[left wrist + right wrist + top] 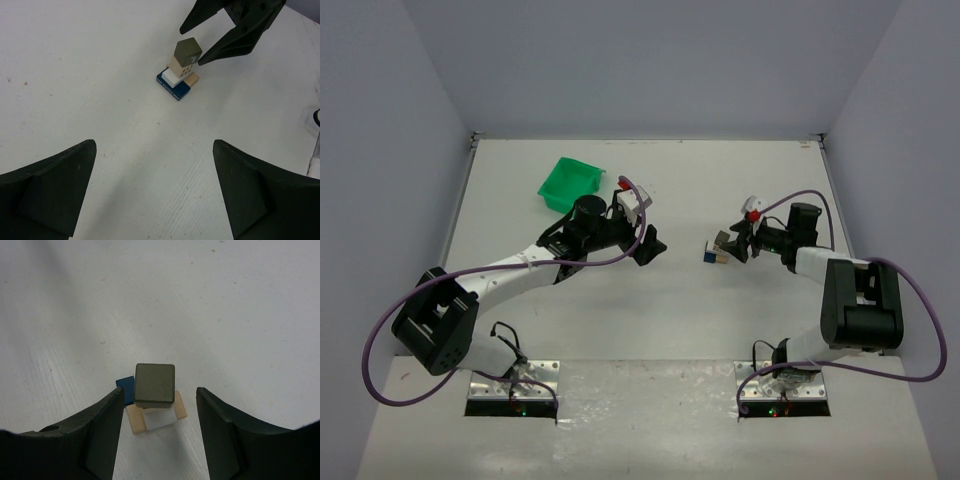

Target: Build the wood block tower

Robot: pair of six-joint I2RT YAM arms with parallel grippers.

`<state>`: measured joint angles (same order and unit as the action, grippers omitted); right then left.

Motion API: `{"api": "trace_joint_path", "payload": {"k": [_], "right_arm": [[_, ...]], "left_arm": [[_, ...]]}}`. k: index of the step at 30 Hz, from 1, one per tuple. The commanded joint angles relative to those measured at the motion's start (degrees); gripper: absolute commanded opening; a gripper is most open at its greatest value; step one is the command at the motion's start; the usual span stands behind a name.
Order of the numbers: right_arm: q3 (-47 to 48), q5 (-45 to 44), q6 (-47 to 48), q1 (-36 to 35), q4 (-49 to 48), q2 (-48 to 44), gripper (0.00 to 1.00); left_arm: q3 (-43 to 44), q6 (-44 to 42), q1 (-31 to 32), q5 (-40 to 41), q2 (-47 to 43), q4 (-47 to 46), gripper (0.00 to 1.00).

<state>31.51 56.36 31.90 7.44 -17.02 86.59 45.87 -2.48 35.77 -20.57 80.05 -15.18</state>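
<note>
The wood block tower (717, 248) stands on the table right of centre. In the left wrist view a dark cube (188, 51) tops a tan cube (177, 65), a white slab (172, 76) and a blue base (176, 88). My right gripper (159, 392) straddles the dark cube (155, 384), open, with a gap on each side and neither finger touching it. Seen from above, that gripper (736, 245) sits just right of the tower. My left gripper (154, 145) is open and empty, well short of the tower, and in the top view it (650, 246) is left of it.
A green plastic bin (570, 183) sits at the back left, behind the left arm. Grey walls enclose the table on three sides. Purple cables loop off both arms.
</note>
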Motion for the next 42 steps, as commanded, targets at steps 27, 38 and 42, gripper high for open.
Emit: {"api": "trace_joint_path", "payload": {"k": [27,38,42], "right_arm": [[1.01,-7.26,-1.7,0.47,-3.22,-0.89,0.99],[1.01,-8.49,-2.4,0.56,-4.1,-0.77,0.99],[1.01,-9.21,-2.62,0.56,-4.47,-0.63,0.99]], "left_arm": [[1.95,0.37,-0.61,-1.46,0.11,-1.7,1.0],[1.95,0.43,-0.61,-1.46,0.11,-1.61,1.0],[2.03,0.53,-0.61,-1.3,0.11,-1.61,1.0]]}}
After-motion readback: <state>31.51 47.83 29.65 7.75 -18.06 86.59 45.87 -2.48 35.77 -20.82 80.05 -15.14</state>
